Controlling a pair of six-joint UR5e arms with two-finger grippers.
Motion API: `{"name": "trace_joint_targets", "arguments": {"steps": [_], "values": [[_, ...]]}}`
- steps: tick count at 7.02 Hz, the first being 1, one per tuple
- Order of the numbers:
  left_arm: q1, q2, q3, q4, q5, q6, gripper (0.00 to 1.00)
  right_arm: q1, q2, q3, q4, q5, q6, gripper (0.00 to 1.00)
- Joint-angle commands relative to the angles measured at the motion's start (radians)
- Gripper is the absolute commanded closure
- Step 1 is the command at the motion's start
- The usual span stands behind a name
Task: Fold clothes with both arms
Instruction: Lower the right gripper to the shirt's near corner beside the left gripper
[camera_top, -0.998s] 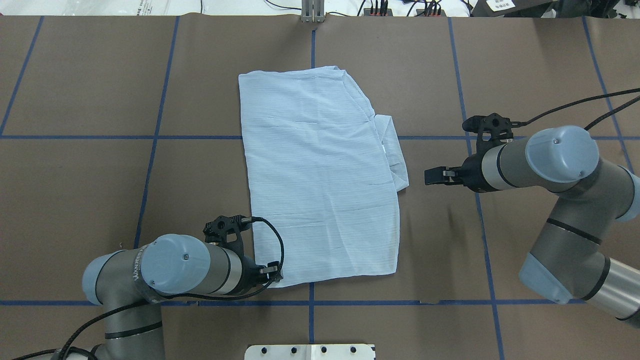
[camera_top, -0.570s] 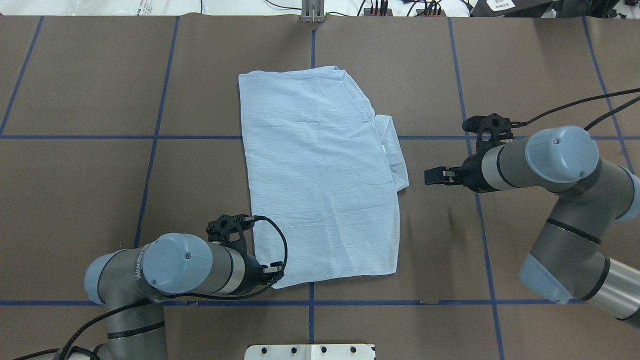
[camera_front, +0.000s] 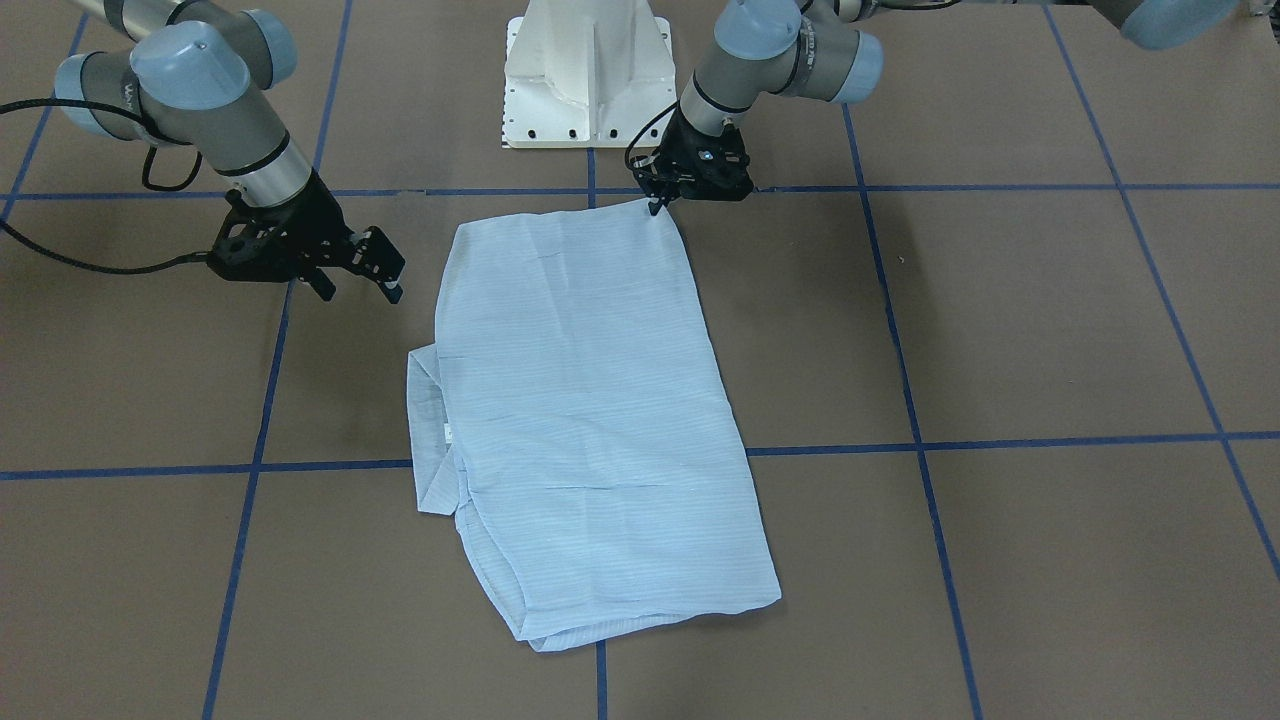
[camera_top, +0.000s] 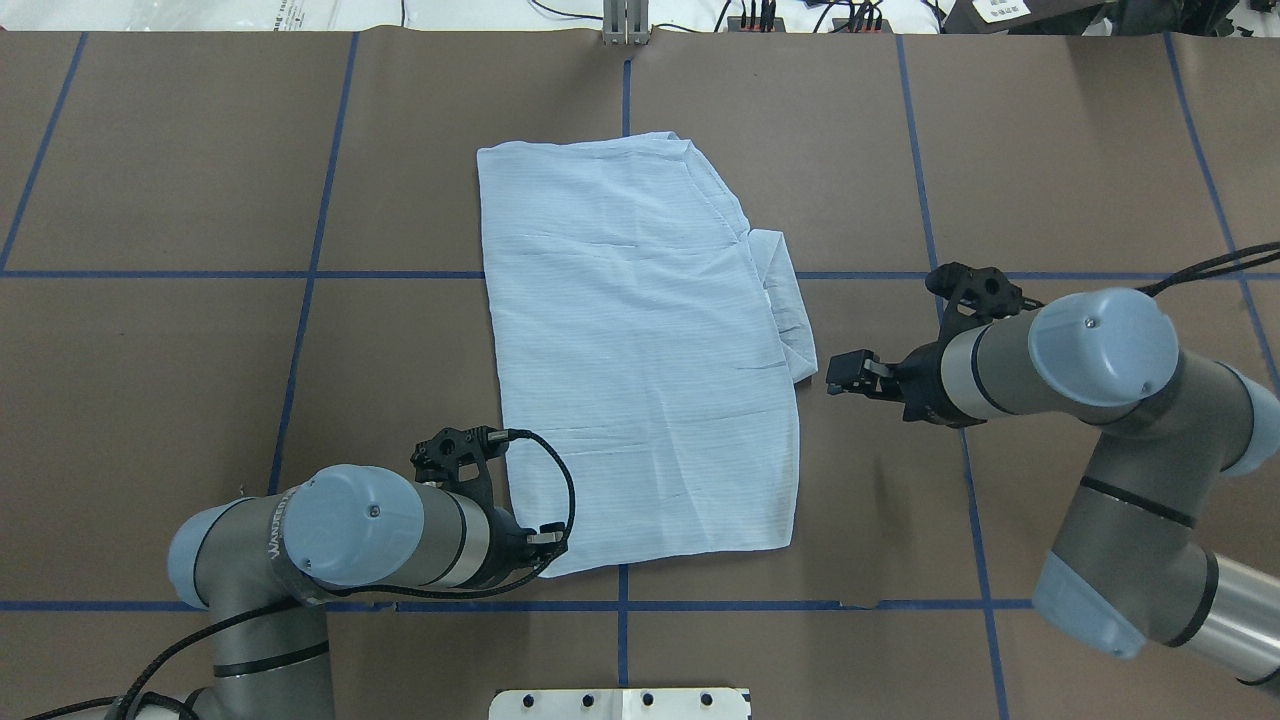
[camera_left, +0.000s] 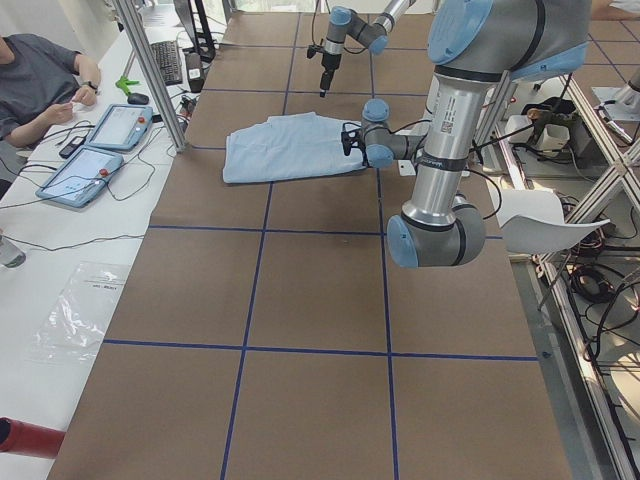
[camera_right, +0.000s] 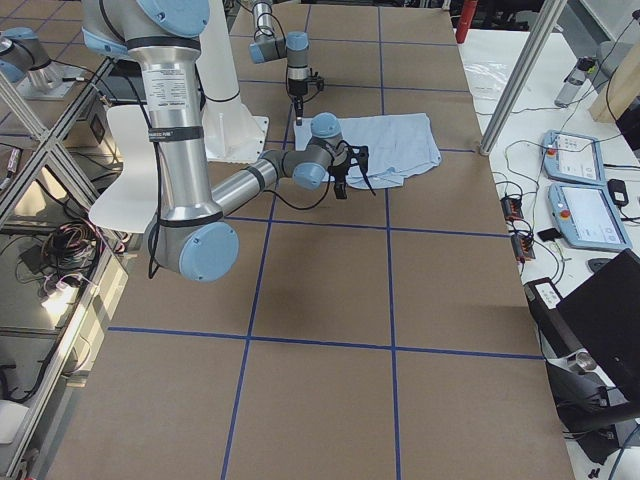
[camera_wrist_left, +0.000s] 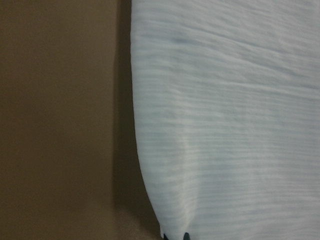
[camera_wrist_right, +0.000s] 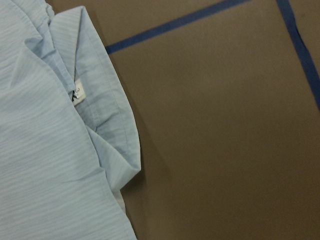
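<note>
The pale-blue shirt (camera_top: 640, 350) lies folded flat in a long panel mid-table, also seen in the front view (camera_front: 580, 420). Its collar (camera_top: 785, 300) sticks out on the right-hand side, and the white neck label (camera_wrist_right: 78, 93) shows in the right wrist view. My left gripper (camera_top: 550, 545) is low at the shirt's near left corner, shut on that corner; the left wrist view shows striped cloth (camera_wrist_left: 225, 125) beside the brown table. My right gripper (camera_top: 840, 375) hovers open just right of the collar without touching the shirt, and its two fingers show apart in the front view (camera_front: 360, 290).
The white pedestal base (camera_front: 588, 70) stands at the table's near edge. Blue tape lines (camera_top: 300, 300) cross the brown table cover. A person (camera_left: 40, 80) sits at a side table with teach pendants (camera_left: 90, 160) beyond the far edge. Aluminium posts (camera_left: 150, 70) stand there too.
My right gripper has moved left toward the collar and a little closer to the robot. The left gripper has shifted only slightly at the shirt's corner. The shirt lies the same.
</note>
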Motion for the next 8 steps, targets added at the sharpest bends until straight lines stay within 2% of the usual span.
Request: {"name": "trace_joint_targets", "arguments": {"steps": [1,2,3,4,5,8], "values": [[0.001,-0.001,-0.001,0.000,0.001,-0.003,1.00,-0.149,0.005,0.036,-0.041,-0.105,0.404,0.01],[0.001,-0.003,-0.001,0.000,0.001,-0.004,1.00,-0.220,0.016,0.036,-0.050,-0.187,0.532,0.01],[0.001,-0.003,-0.001,-0.002,0.001,-0.004,1.00,-0.298,0.066,0.032,-0.135,-0.285,0.608,0.01],[0.001,-0.003,-0.002,0.000,0.001,-0.004,1.00,-0.364,0.165,0.022,-0.288,-0.348,0.666,0.01],[0.001,-0.003,-0.002,-0.002,0.001,-0.004,1.00,-0.384,0.218,0.012,-0.345,-0.359,0.706,0.01],[0.001,-0.003,-0.004,-0.002,0.000,-0.004,1.00,-0.400,0.245,-0.025,-0.346,-0.384,0.749,0.03]]}}
